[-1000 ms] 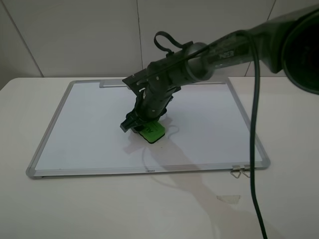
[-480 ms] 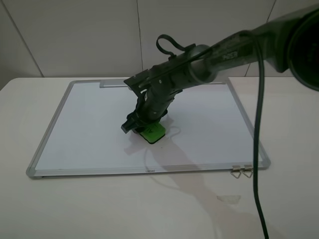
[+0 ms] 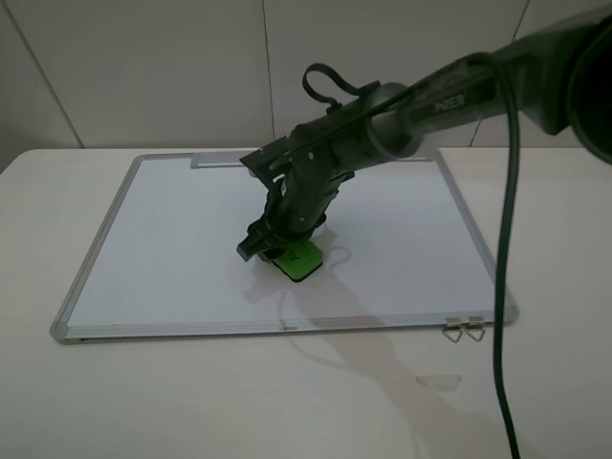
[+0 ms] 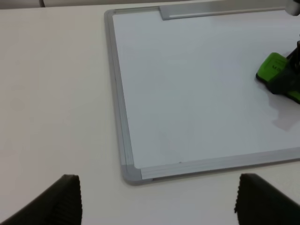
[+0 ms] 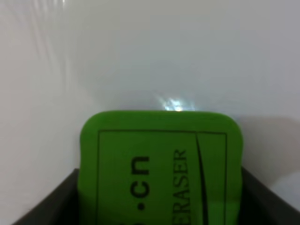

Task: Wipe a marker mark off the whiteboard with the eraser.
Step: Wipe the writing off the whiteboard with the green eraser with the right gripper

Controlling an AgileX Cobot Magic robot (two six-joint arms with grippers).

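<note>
The whiteboard (image 3: 172, 239) lies flat on the table with its silver-grey frame all round. Near its middle the green eraser (image 3: 300, 258) rests on the white surface, and my right gripper (image 3: 285, 247) is shut on it from above. In the right wrist view the eraser (image 5: 161, 164) fills the lower part between two dark fingers (image 5: 56, 201). A faint thin curl (image 3: 337, 254) lies just right of the eraser; I cannot tell whether it is the marker mark or a cable shadow. My left gripper (image 4: 161, 204) hangs open over the table, short of the board's corner (image 4: 131, 173).
Two metal clips (image 3: 464, 330) sit at the board's front right edge. A grey tray strip (image 3: 215, 161) runs along the far edge. A small clear scrap (image 3: 438, 381) lies on the table in front. The right arm's black cable (image 3: 497, 306) hangs down on the right.
My right gripper has slid the eraser a little to the right and toward the front edge of the board. The board has not moved.
</note>
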